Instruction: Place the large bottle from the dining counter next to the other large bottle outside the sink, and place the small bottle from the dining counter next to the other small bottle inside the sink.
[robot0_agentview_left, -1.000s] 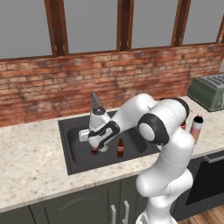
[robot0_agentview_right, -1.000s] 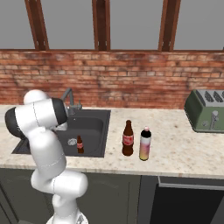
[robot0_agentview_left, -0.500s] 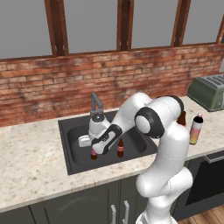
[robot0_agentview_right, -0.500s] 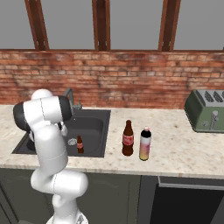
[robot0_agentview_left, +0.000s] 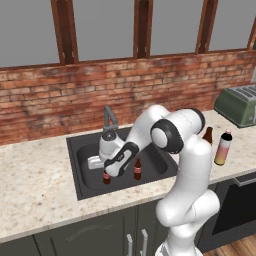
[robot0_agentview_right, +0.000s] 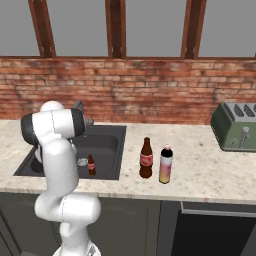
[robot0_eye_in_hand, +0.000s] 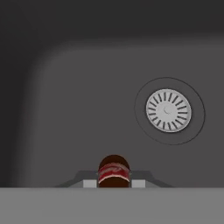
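The two-finger gripper (robot0_eye_in_hand: 113, 183) is clenched on the short dark brown glass bottle with a red label (robot0_eye_in_hand: 113, 171), gripping its body at the label band. It holds that bottle low inside the dark grey rectangular sink (robot0_agentview_left: 80, 150), several bottle widths to the left of the identical short brown twin bottle (robot0_agentview_left: 137, 170) and near the round metal drain (robot0_eye_in_hand: 168, 110).

Glass like this is likely rigid, smooth and breakable, so a grip around the labelled middle, where the sides run straight, looks safest; the narrow neck would pivot.

Beside the sink, on the pale stone worktop, the tall slim yellow-to-pink bottle with a black band below the cap (robot0_agentview_right: 166, 164) stands just beside the tall dark brown bottle (robot0_agentview_right: 146, 158).
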